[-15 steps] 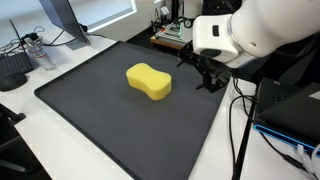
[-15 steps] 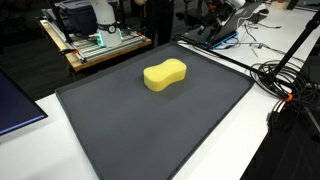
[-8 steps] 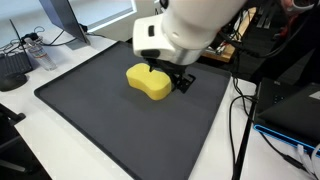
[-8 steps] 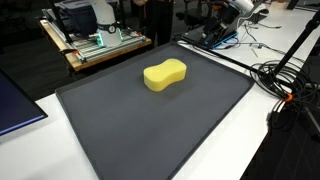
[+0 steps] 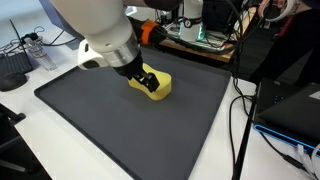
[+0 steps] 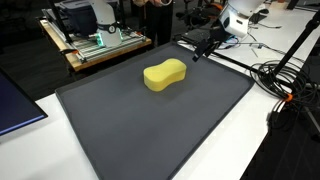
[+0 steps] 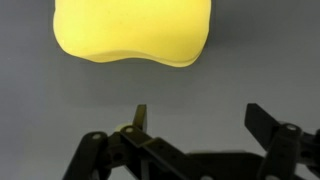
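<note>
Yellow sponge (image 6: 165, 74) lay flat near the middle of the dark mat (image 6: 140, 135), nothing gripping it. From the wrist view it sat just ahead of the gripper (image 7: 200, 125), clear of both fingers (image 7: 140, 116). The jaws were spread wide and empty. In an exterior view the white arm (image 5: 100, 30) hung over the sponge's one end. The mat covered a white table (image 5: 35, 135), with cables (image 6: 285, 85) off to the side.

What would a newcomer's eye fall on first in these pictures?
The yellow sponge stands out most; it lies near the middle of a dark mat. Next comes the white robot arm; in the wrist view its gripper is open, with the sponge just ahead, not touching.
</note>
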Tool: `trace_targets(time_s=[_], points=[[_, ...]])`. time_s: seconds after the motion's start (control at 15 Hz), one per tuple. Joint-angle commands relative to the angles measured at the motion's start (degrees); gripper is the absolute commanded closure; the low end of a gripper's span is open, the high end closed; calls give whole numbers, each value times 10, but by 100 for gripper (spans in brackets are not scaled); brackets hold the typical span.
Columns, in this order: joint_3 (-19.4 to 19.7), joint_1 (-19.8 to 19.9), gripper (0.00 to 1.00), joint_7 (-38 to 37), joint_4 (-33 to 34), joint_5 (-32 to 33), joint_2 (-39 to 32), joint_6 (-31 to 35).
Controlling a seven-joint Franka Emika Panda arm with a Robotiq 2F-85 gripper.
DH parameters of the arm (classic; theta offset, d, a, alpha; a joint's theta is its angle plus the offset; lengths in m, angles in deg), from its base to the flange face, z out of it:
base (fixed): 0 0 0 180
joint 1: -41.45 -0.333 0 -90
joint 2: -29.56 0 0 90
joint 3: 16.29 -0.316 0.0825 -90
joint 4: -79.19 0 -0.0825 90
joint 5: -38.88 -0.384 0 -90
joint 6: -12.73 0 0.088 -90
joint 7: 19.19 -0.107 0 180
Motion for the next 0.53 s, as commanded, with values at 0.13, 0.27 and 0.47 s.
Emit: trace_targets(time_s=[0.13,0.27,0.47], points=[[-7,50,0,95,87,-83,-55,-77],[-8,61,0,113,107,-100,-68,-102],[-9,74,0,137,138,-119,-89,-147]])
